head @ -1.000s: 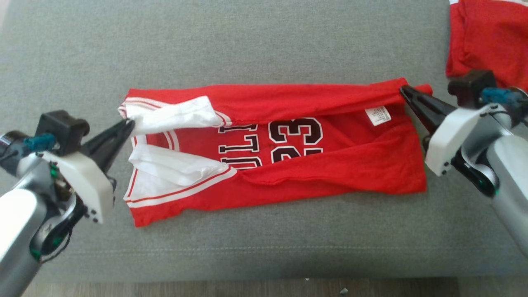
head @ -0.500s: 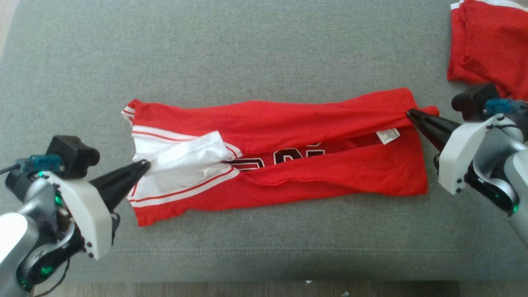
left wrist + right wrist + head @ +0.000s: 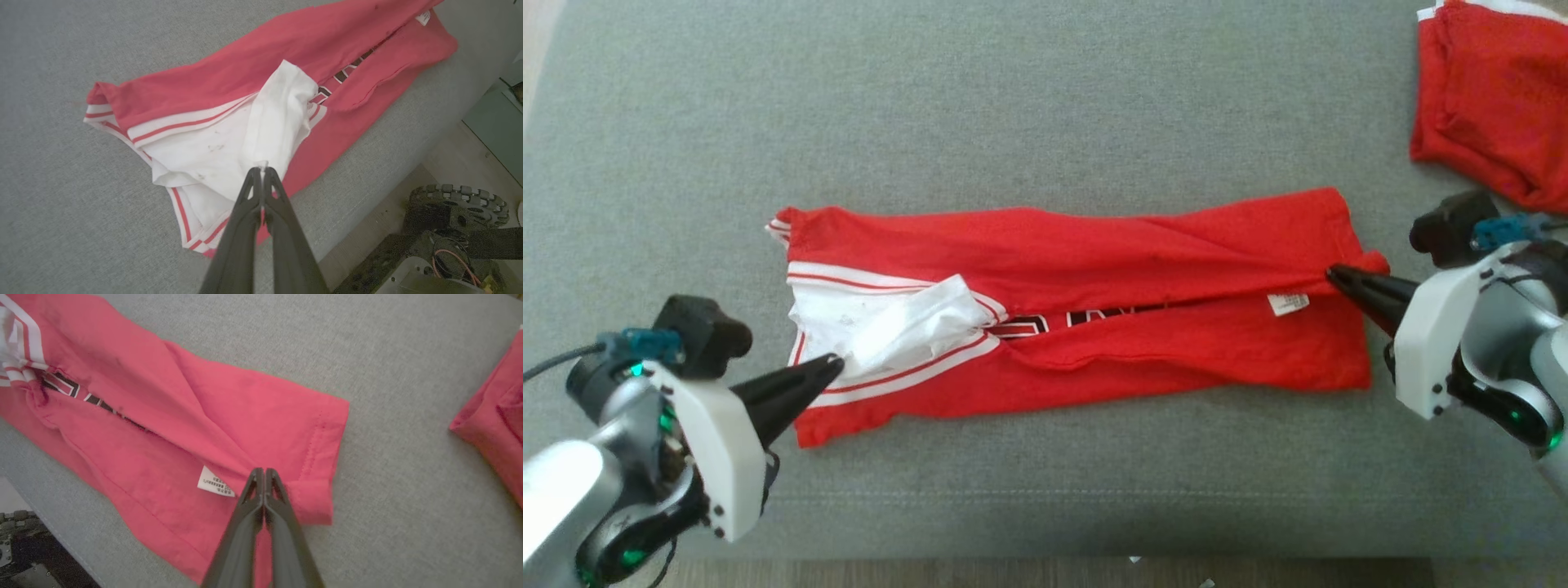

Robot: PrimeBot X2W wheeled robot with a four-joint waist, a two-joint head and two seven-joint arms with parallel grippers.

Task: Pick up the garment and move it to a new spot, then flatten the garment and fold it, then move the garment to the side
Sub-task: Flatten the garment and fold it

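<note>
- A red jersey (image 3: 1094, 327) is laid out long and narrow on a grey cushion (image 3: 1013, 98), with its long sides folded in toward its middle line.
- The folded sides almost meet, so that only a thin strip of black lettering (image 3: 1094, 317) is left uncovered at the jersey's middle.
- White fabric (image 3: 907, 322) with red stripes is turned out and bunched at the jersey's left end.
- The left gripper (image 3: 261, 169) is placed at the jersey's left end, near the front corner. Its jaws are pressed together, and a small bit of the white fabric is pinched at their tips.
- The right gripper (image 3: 263, 471) is placed at the jersey's right end, about halfway across its width. Its jaws are closed on a fold of the red hem, and a small red corner is seen sticking out past the tips.
- A white label (image 3: 1288, 304) is seen on the jersey just beside the right gripper's tips.
- A second red garment (image 3: 1494, 106) is bundled well apart from the jersey, beyond its far right corner.
- A strip of wooden floor (image 3: 1013, 572) is seen in front of the jersey, past the cushion's edge.
</note>
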